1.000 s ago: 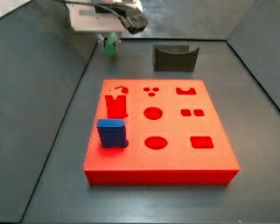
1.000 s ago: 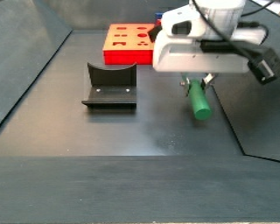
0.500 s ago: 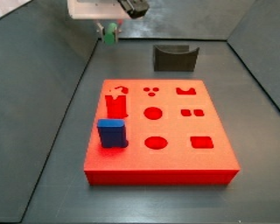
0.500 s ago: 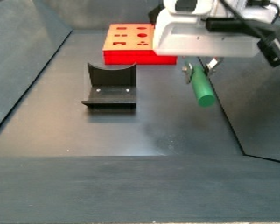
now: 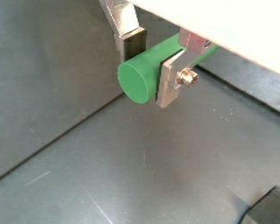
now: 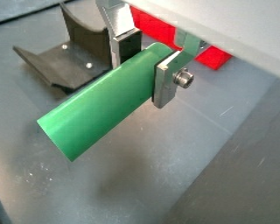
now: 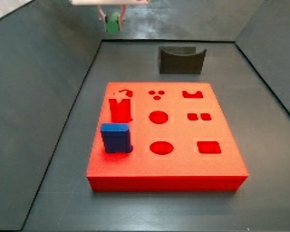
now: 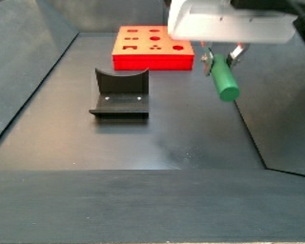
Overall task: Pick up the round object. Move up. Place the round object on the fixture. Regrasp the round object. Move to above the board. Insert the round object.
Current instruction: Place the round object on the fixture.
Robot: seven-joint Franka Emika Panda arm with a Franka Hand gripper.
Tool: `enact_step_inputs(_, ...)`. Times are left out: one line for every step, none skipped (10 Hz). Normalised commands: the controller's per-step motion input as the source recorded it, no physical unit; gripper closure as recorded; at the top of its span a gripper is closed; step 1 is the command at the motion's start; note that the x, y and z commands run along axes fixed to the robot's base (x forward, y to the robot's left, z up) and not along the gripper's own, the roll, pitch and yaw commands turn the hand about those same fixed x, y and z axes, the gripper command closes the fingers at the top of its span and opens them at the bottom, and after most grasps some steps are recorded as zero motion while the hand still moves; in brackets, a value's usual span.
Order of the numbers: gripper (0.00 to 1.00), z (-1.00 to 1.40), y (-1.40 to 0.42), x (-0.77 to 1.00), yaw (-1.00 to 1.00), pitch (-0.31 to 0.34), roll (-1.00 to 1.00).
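The round object [image 6: 101,114] is a slim green peg, held between the fingers of my gripper [image 6: 145,61], which is shut on it near one end. In a wrist view its round end face [image 5: 140,79] points at the camera. In both side views the peg [image 8: 224,82] hangs high above the dark floor, and in one of them only its tip [image 7: 113,24] shows under my gripper [image 7: 113,16]. The fixture [image 8: 119,93] stands on the floor, lower than the peg and off to its side. The red board [image 7: 163,138] with shaped holes lies further off.
A blue block [image 7: 115,138] and a red peg [image 7: 120,110] stand in the board's holes. Dark sloping walls [image 7: 57,82] enclose the floor. The fixture [image 6: 66,63] and a corner of the board [image 6: 160,35] show beneath the peg in a wrist view.
My gripper has risen straight up with the green peg in it, so most of it has left the top of one side view. Nothing else moved.
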Motion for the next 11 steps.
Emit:
enact_step_inputs(1.00,1.00,0.01,-0.04,0.01,0.072,0.14)
enact_step_inputs(1.00,1.00,0.01,-0.04,0.01,0.075,0.15)
enact_step_inputs(1.00,0.92,0.00,-0.03,0.02,0.078,0.15)
enact_step_inputs(1.00,0.81,0.00,-0.03,0.02,0.078,0.15)
enact_step_inputs(1.00,0.73,0.01,-0.02,0.02,0.078,0.14)
enact_step_inputs(1.00,0.52,0.01,-0.01,0.02,0.080,0.11)
enact_step_inputs(1.00,0.43,0.01,-0.01,0.02,0.083,0.10)
enact_step_inputs(1.00,0.20,0.01,-0.01,0.02,0.091,0.11)
enact_step_inputs(1.00,0.06,-0.58,1.00,0.07,0.419,-0.20)
enact_step_inputs(1.00,0.03,-0.57,1.00,0.06,0.421,-0.20)
enact_step_inputs(1.00,0.03,-0.53,1.00,0.06,0.384,-0.20)
